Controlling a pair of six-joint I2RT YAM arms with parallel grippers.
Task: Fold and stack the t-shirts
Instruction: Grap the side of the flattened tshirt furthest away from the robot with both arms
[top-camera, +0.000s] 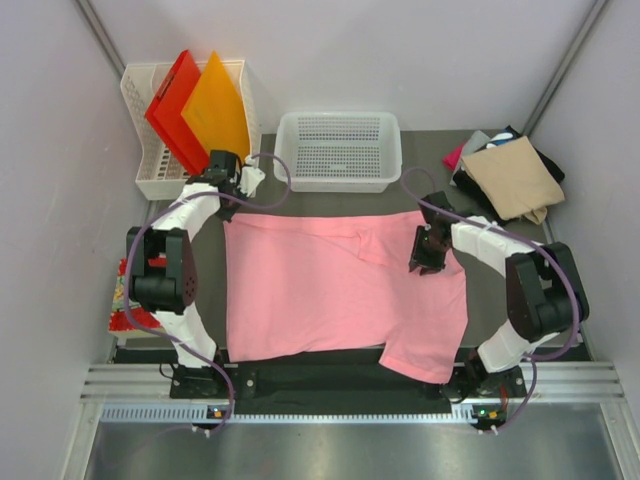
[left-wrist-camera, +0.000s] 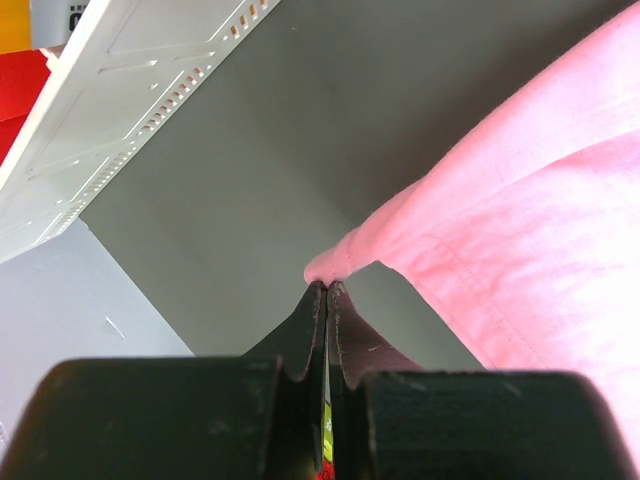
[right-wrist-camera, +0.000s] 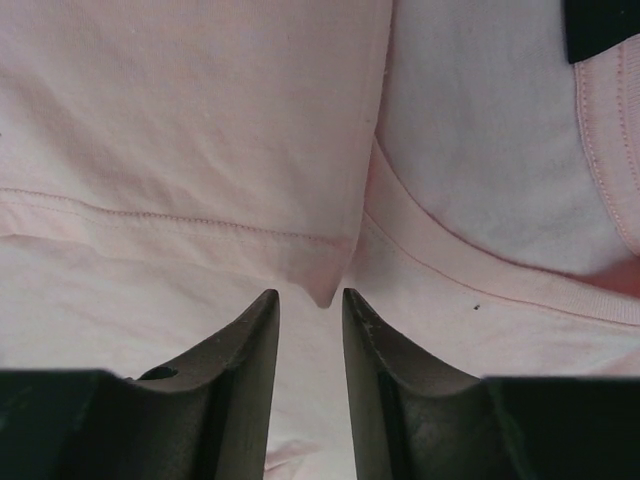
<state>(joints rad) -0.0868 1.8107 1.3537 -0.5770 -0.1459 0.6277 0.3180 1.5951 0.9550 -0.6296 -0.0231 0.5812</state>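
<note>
Nothing legible shows in any view. A tiny dark print on a pale object (left-wrist-camera: 50, 20), far up-left of the left gripper's fingers (left-wrist-camera: 305, 345), is too blurred to read.

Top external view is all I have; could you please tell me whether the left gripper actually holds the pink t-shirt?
Observer: Yes. The left wrist view shows the left gripper shut, pinching a corner of the pink t-shirt at its very tips.
Operator: Thank you. And the right gripper?
Observer: The right wrist view shows the right gripper open with a narrow gap. A hemmed corner of that shirt lies just ahead of the tips, not yet clamped.
</note>
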